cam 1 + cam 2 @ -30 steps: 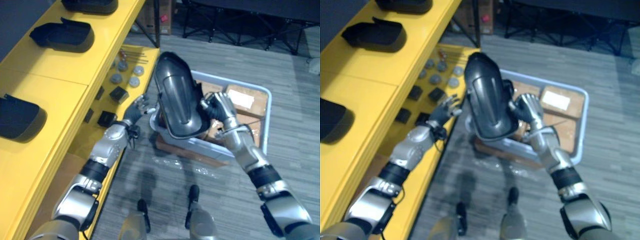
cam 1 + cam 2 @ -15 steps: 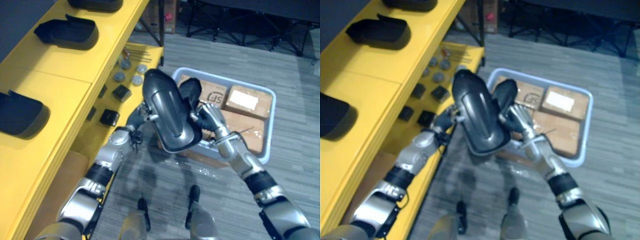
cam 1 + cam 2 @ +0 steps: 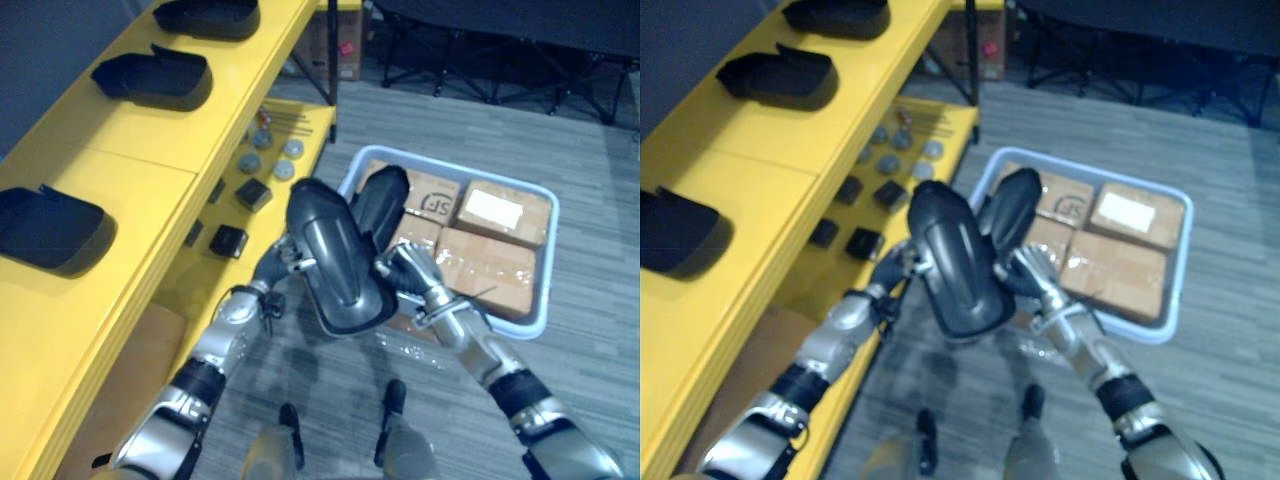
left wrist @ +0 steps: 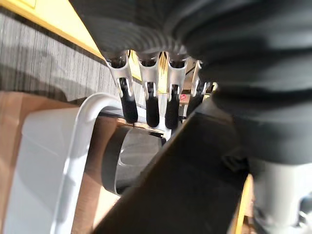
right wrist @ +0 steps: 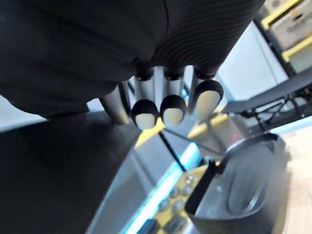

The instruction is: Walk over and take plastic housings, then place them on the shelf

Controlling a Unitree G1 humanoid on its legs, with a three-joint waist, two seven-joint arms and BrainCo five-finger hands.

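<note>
Two hands now bear the plastic housing point(image 3: 335, 265), held up at centre, just at nine o'clock of the grey bin point(image 3: 551, 255); a second ago the right hand point(image 3: 408, 272) carried it alone; its fingers curl on the housing's edge, while the left hand point(image 3: 281, 264) has come against the other side, fingers point(image 4: 147, 105) straight and pressing; the lift looks secure, so the yellow shelf point(image 3: 120, 150) at ten o'clock is next.

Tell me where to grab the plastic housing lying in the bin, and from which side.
Likely by its two long edges, coming from above: the housing is a long rounded shell lying by the bin's left wall, with cardboard boxes close on its right. The held housing hides its near end.
</note>
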